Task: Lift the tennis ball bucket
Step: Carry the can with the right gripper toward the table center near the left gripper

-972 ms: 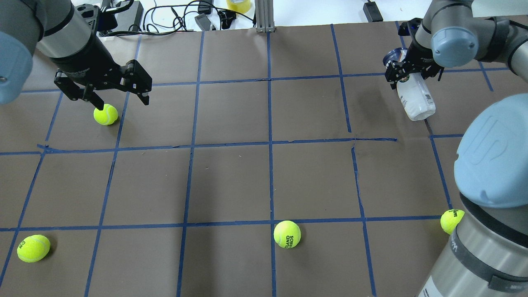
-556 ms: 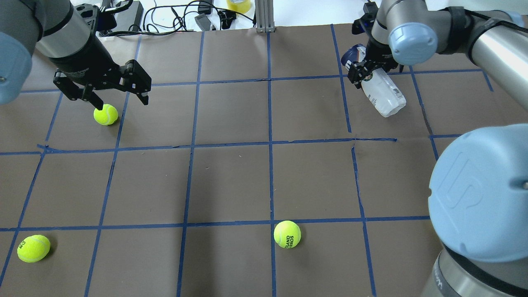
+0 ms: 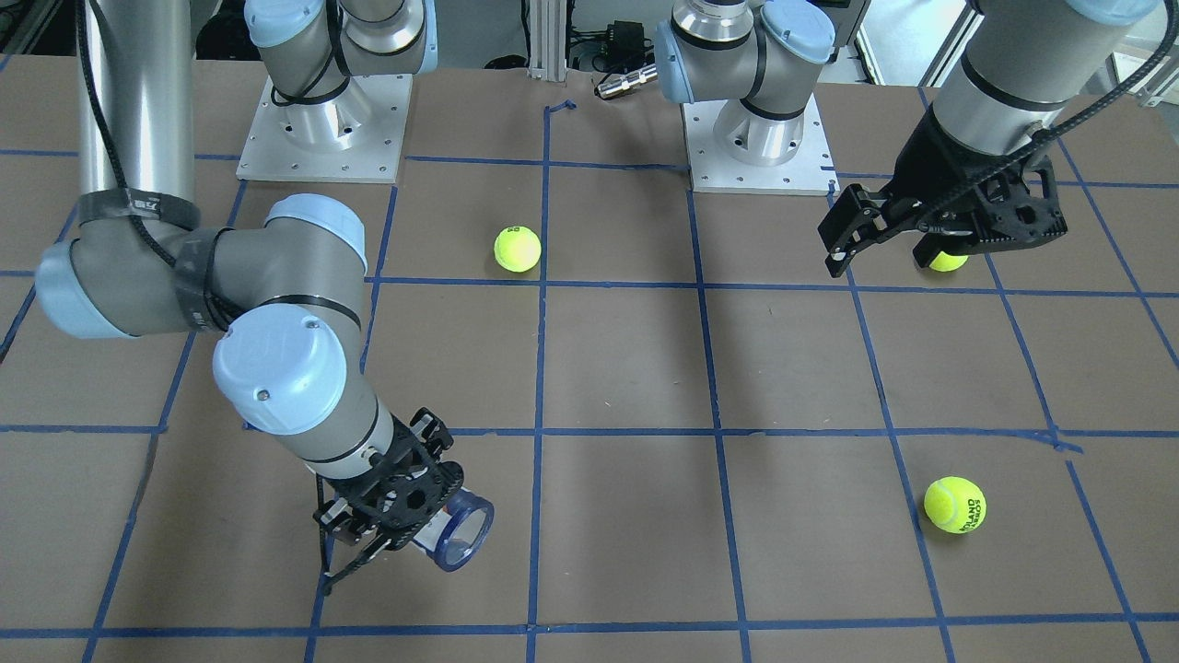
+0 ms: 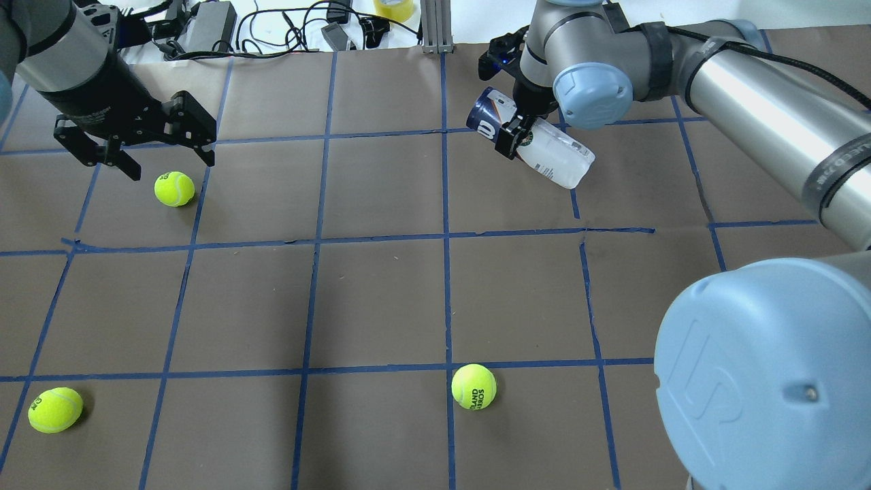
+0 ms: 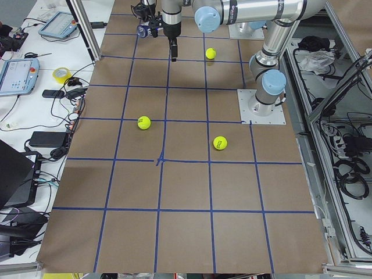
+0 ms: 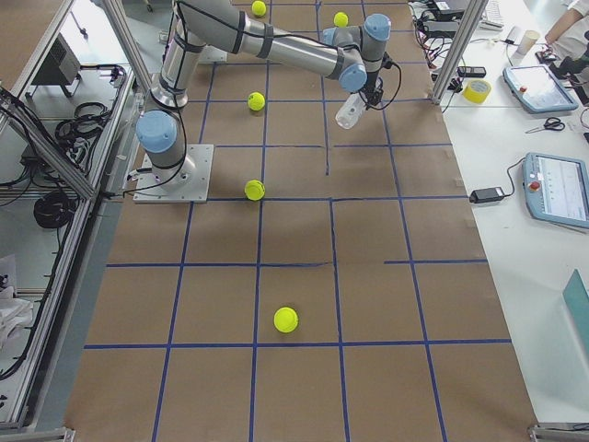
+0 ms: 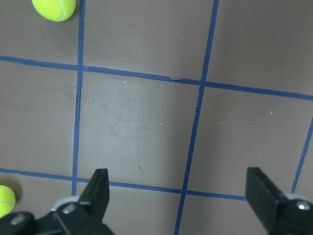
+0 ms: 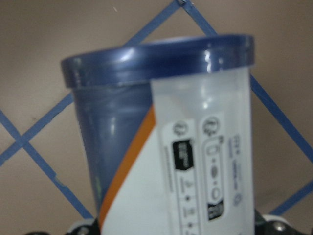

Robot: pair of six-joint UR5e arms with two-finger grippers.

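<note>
Risk first: the right gripper (image 4: 514,133) pinches the tennis ball bucket (image 4: 554,160) near its navy rim, the tube tilted above the table (image 4: 381,292), and that long free end could lever it loose. Counting from the right end: two tennis balls (image 6: 286,319) nearer than the bucket, one bucket, three balls beyond. The left gripper (image 4: 170,163) is spread and empty, well beyond it.

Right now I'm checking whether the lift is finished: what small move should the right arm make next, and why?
Probably raise it straight up a little, jaws shut. The right gripper grips the tennis ball bucket near its navy end; the tube hangs tilted, pale end lowest, its clearance over the table unclear.
</note>
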